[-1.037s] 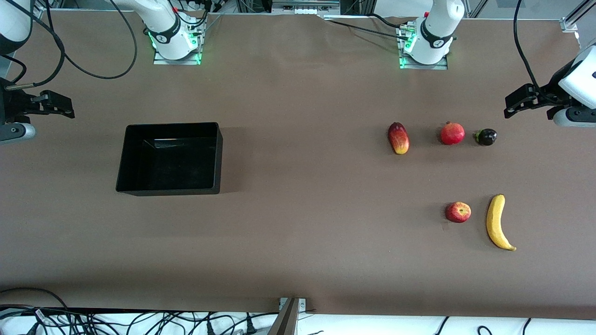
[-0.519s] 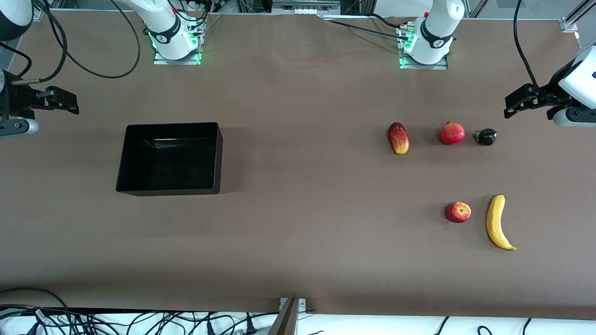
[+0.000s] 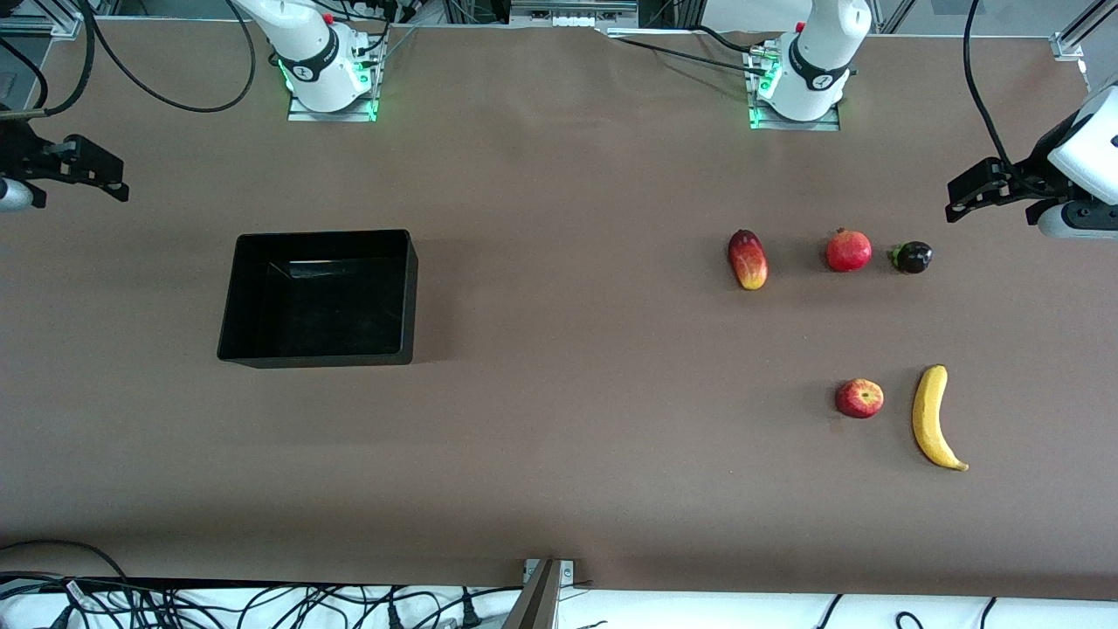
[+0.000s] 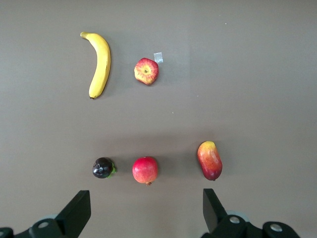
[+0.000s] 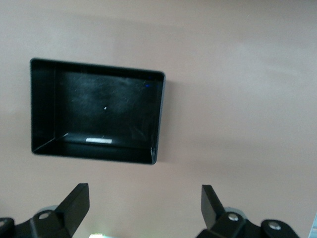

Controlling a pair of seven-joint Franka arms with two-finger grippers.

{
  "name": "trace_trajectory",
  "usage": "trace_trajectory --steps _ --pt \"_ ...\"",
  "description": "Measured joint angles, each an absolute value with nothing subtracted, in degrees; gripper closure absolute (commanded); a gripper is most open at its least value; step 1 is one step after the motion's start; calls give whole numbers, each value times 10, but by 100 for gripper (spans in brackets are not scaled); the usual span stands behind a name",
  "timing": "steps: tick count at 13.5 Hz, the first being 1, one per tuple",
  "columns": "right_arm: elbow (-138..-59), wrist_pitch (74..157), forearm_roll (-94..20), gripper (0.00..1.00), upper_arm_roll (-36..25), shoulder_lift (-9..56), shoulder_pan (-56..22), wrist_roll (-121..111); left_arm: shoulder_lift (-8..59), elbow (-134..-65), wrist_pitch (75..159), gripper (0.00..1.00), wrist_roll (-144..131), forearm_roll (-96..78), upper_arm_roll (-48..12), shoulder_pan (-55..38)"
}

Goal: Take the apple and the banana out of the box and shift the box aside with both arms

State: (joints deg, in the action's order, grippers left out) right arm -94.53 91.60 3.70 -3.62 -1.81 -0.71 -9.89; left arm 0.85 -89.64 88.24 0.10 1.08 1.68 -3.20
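Observation:
The red apple (image 3: 859,398) (image 4: 146,71) and the yellow banana (image 3: 931,419) (image 4: 100,64) lie side by side on the brown table at the left arm's end. The black box (image 3: 314,356) (image 5: 99,153) stands empty toward the right arm's end. My left gripper (image 3: 958,199) (image 4: 147,213) hangs open and empty over the table edge at its own end, apart from every fruit. My right gripper (image 3: 109,179) (image 5: 145,208) hangs open and empty over the table edge at the right arm's end, clear of the box.
A red-yellow mango (image 3: 748,259) (image 4: 209,160), a pomegranate (image 3: 848,251) (image 4: 145,170) and a small dark fruit (image 3: 911,257) (image 4: 103,168) lie in a row farther from the front camera than the apple. Cables run along the table's near edge.
The right gripper has drifted toward the side of the table where the bases stand, staying open. The left arm and all the fruits have not moved.

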Motion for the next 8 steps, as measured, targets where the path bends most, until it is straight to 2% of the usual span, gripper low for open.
trace_trajectory --steps 8 --pt "-944 911 25 0 -27 -9 3 -99 9 -896 882 0 1 11 17 -32"
